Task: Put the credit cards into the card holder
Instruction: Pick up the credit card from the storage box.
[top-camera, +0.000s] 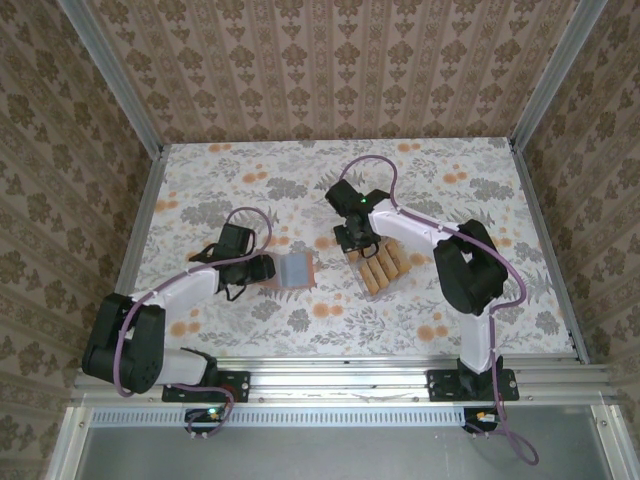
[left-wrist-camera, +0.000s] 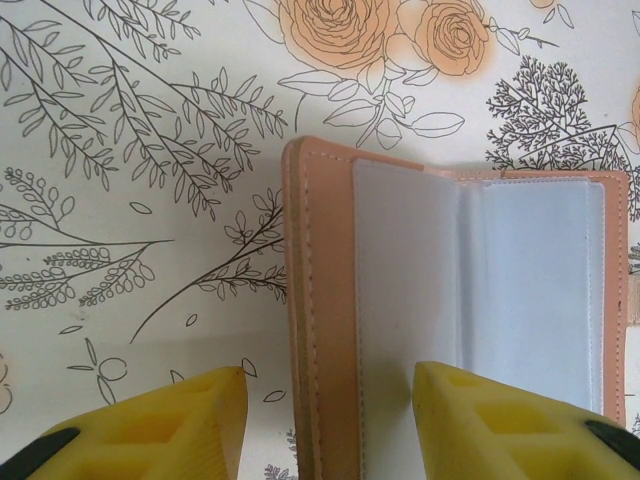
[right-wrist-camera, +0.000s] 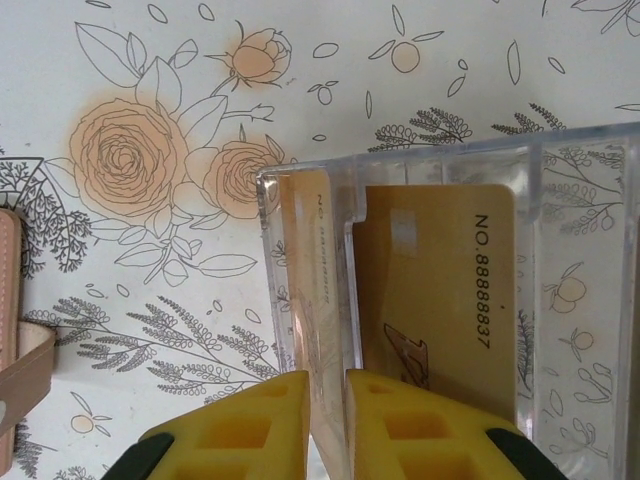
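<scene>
On the floral tabletop (top-camera: 450, 310) a clear rack (right-wrist-camera: 440, 158) right of centre holds the cards (top-camera: 381, 265) in a row, and the wallet (top-camera: 297, 271) lies open just left of it, grey lining up. The left jaws are open, straddling the wallet's left edge, one finger (left-wrist-camera: 500, 425) over the lining; the right jaws are nearly closed, closing around the leftmost card (right-wrist-camera: 300, 260) in the rack

The white-and-black jointed left arm (top-camera: 185, 290) reaches forward and inward, held low; its yellow-padded left jaws stand wide apart. The matching right arm (top-camera: 430, 235) bends inward, wrist tipped down, its right jaws nearly together with only a thin slit between them.
</scene>
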